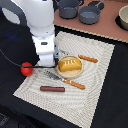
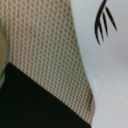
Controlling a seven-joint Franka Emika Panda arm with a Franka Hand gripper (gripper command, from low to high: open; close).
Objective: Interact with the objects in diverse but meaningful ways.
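Sausage (image 1: 52, 89): smooth brown rod, lower centre, lying on the woven placemat (image 1: 95, 85).
Tomato (image 1: 26, 69): glossy red ball, left edge of the mat.
Loaf (image 1: 70, 64): golden-yellow ridged bread on the round beige plate (image 1: 70, 73), centre.
Gripper (image 1: 51, 61): white, just left of the plate; fingers hidden, spread unclear.
Pot (image 1: 68, 8), pan (image 1: 90, 14): blue-grey, matte, top of the frame.

No readable text, labels, brands or numbers in either view. Only sign-like mark: dark branching strokes, fork- or claw-shaped (image 2: 103, 22), on white surface (image 2: 110, 75) in wrist view; no letters in it. Patterned placemat (image 1: 95, 55) carries woven print only, no writing. Robot arm casing (image 1: 37, 15) white with dark parts and a dark mark near the gripper.
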